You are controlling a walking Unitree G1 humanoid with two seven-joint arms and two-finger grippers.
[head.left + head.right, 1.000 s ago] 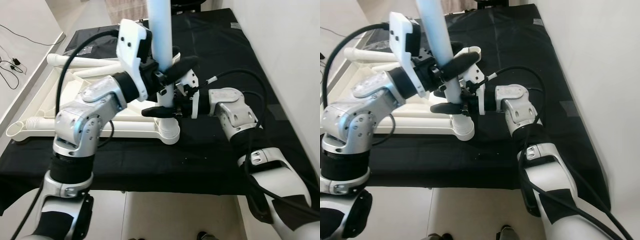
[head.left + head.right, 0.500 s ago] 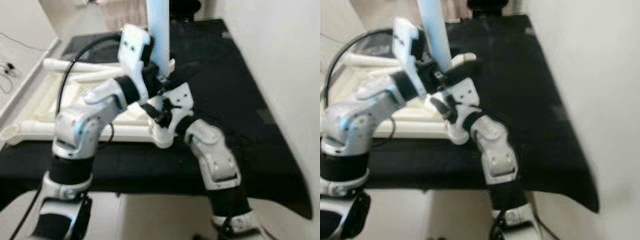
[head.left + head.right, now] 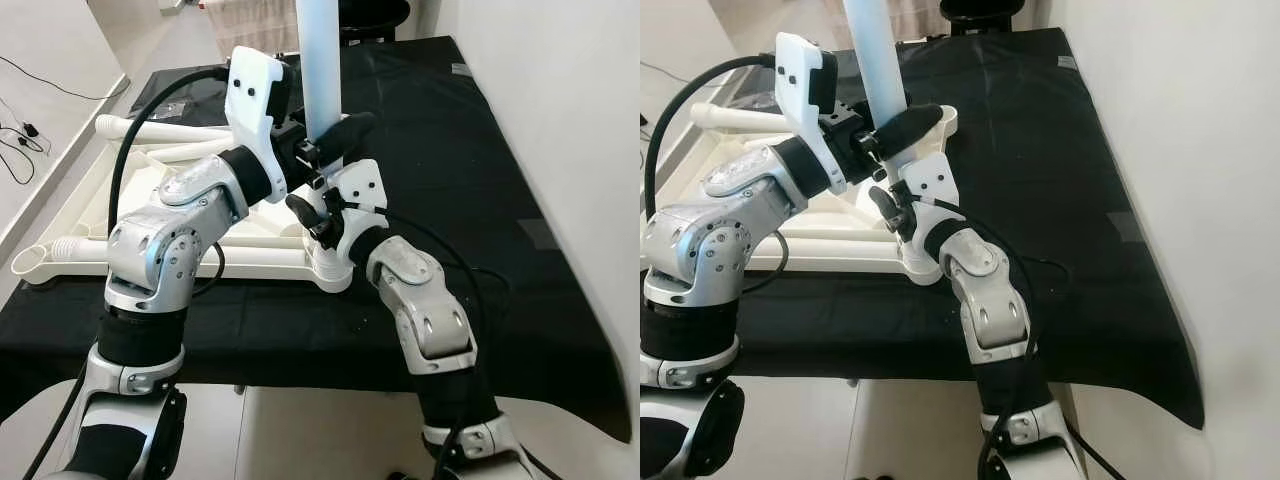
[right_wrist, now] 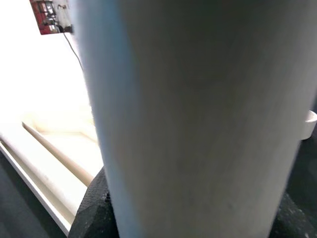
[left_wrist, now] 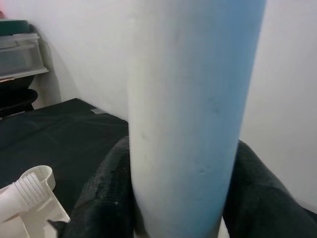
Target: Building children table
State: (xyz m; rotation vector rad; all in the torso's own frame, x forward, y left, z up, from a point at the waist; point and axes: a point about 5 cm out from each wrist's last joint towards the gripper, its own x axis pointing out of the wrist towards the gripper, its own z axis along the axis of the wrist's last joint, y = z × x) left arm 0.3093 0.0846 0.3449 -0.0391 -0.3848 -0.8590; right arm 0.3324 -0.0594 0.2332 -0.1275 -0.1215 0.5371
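Both clamped on the pale blue leg tube (image 3: 322,70): left gripper (image 3: 322,150) higher up, right gripper (image 3: 322,212) just above the corner socket (image 3: 333,268) of the upturned white tabletop (image 3: 120,205) on the black cloth (image 3: 470,180). Tube upright at that socket. Risk: uneven push or twist tilting it, jamming the threads, or dragging the tabletop
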